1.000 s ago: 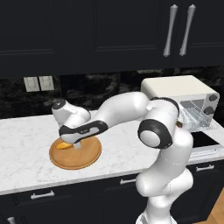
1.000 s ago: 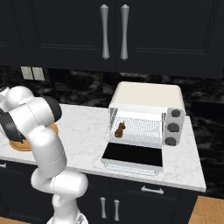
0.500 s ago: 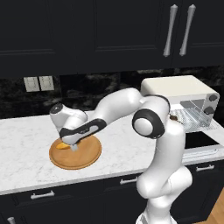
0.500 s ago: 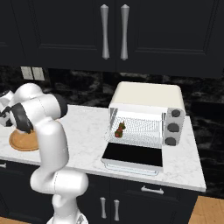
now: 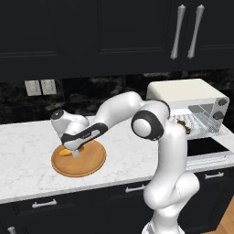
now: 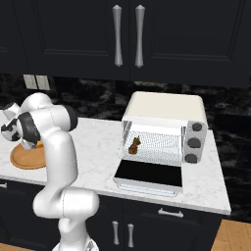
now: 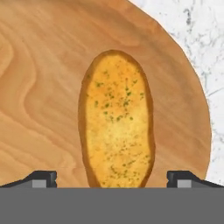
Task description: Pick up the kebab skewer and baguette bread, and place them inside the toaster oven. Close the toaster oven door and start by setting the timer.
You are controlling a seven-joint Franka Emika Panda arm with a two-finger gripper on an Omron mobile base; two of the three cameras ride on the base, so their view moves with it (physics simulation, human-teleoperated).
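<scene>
A: Where's the bread (image 7: 116, 120)?
B: On the round wooden board (image 5: 78, 159), at nine o'clock from the oven (image 6: 164, 132).
A: And the fingers (image 7: 112, 177)?
B: Spread wide either side of it, holding nothing. The skewer (image 6: 134, 144) sits on the oven rack.

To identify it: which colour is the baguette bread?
Golden-yellow with green flecks and a browner edge; baguette bread, clearest in the hand view.

My pincer (image 7: 112, 177) is wide open with the baguette bread (image 7: 116, 136) between its tips, bare wooden board (image 7: 39, 109) on both sides. The toaster oven door (image 6: 149, 173) lies open; the kebab skewer (image 6: 134, 144) takes the rack's left part.
</scene>
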